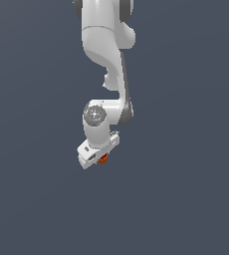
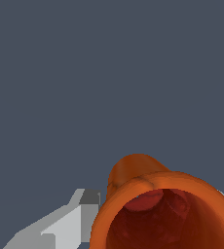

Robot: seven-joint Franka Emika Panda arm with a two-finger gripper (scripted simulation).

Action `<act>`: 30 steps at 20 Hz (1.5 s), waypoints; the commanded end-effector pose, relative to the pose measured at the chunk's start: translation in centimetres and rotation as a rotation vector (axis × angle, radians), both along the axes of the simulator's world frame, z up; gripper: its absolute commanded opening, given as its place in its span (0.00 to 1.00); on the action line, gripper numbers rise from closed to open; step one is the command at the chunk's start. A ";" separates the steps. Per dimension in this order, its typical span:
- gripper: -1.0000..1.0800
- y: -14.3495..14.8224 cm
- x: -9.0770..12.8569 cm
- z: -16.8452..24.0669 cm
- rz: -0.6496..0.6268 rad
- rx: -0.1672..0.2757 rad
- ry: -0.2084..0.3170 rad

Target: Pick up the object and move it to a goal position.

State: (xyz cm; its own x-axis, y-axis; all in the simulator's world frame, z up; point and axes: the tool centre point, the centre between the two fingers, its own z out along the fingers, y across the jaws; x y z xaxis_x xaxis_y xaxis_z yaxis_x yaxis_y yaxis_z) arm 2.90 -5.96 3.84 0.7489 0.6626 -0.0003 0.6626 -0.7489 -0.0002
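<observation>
Clearly, the white arm (image 1: pixel 109 55) reaches down from the top centre of the exterior view, and its tool (image 1: pixel 99 155) sits just below the middle of the frame, closed on the orange-red cup (image 1: pixel 103 159). Only a small bit of the cup peeks out beneath the tool there. From the wrist view, the cup (image 2: pixel 153 204) fills the lower right of the frame, hollow mouth toward the camera, with one grey-white finger (image 2: pixel 70 221) against its side. Behind everything lies a plain dark blue-grey backdrop.
</observation>
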 end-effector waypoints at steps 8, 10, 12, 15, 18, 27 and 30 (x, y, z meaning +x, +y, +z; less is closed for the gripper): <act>0.00 0.0 0.0 0.0 0.000 0.000 0.000; 0.00 0.0 0.0 0.0 0.000 0.000 0.000; 0.00 -0.1 0.0 0.2 0.000 0.000 0.000; 0.00 -0.5 -0.2 0.9 0.000 0.000 0.000; 0.00 -1.2 -0.5 2.1 0.000 0.000 0.000; 0.00 -5.1 -2.2 8.9 0.000 0.000 0.000; 0.00 -6.9 -2.9 12.1 0.001 0.000 -0.001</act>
State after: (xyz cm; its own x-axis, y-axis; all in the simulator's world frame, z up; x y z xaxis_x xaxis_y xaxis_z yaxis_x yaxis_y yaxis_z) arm 0.39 -11.94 14.27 0.7483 0.6634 -0.0007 0.6634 -0.7483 -0.0011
